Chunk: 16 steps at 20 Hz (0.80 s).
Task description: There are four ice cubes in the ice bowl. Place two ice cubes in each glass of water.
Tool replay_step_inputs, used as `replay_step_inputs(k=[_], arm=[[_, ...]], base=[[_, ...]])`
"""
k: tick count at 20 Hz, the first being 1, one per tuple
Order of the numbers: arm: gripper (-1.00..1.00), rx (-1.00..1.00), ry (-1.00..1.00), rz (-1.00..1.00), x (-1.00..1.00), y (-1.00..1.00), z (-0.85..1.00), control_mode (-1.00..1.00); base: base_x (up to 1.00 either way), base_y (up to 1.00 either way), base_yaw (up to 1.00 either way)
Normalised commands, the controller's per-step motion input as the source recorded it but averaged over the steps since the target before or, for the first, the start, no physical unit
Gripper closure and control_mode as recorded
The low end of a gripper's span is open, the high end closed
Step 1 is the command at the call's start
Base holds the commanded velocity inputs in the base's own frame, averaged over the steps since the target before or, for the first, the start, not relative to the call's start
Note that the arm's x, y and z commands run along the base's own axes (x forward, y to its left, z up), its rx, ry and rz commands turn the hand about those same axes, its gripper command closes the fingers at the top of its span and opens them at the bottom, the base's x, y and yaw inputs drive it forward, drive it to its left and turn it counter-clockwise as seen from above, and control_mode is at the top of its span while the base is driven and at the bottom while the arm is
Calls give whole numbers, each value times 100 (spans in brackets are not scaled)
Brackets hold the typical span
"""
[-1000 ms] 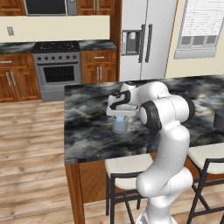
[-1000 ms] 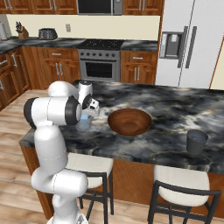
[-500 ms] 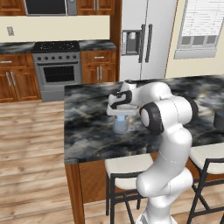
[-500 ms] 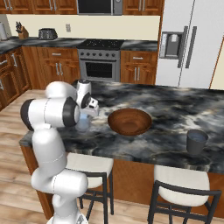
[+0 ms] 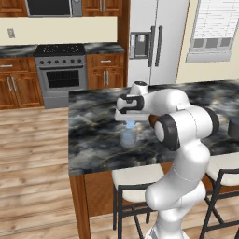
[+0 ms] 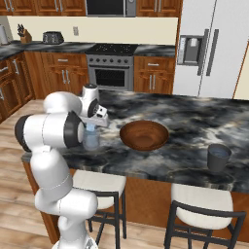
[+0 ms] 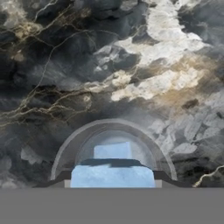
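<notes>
My gripper [image 7: 113,183] hangs just above a clear glass of water [image 7: 70,148] near the island's front edge and is shut on a pale blue ice cube [image 7: 113,176]. Another ice cube [image 7: 113,151] lies inside that glass. In the base views the gripper [image 5: 130,122] [image 6: 91,126] sits right over the glass [image 5: 128,138] [image 6: 91,140]. The brown wooden ice bowl [image 6: 144,134] stands to the right of it, largely hidden behind my arm in the left base view. A second, darker glass [image 6: 219,157] stands far right on the counter.
The dark marble island [image 6: 185,121] holds all of this, with stools [image 6: 199,204] tucked under its front edge. A stove [image 6: 113,68] and a fridge [image 6: 209,48] line the back wall.
The hand has edged slightly over the glass with the ice cube still between its fingers. The glass has also moved slightly toward the island's front edge.
</notes>
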Motion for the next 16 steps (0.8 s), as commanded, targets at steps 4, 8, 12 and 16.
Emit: replay_step_inputs(k=[4, 8, 12, 16], arm=[[100, -2, 0, 0, -9, 0, 0, -100], [100, -1, 0, 0, 16, 3, -15, -100], [100, 0, 0, 0, 12, 6, -7, -100], [-100, 0, 0, 0, 5, 2, -1, -100]], base=[[0, 0, 0], [0, 0, 0], [0, 0, 0], [0, 0, 0]])
